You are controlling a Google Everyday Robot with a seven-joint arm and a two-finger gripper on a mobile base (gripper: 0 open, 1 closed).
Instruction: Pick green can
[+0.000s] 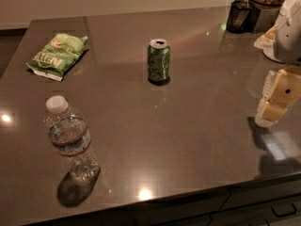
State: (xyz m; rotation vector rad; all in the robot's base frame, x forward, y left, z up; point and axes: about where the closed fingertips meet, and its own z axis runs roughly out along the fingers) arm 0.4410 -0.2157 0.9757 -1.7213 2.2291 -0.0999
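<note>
At right, gripper [277,100]; patterned green can [159,61]

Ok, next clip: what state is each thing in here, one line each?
green can: upright, standing alone, not held.
water bottle: upright, white cap on, front left.
chip bag: lying flat, far left.
gripper: at the right edge of view, well clear of the green can.
</note>
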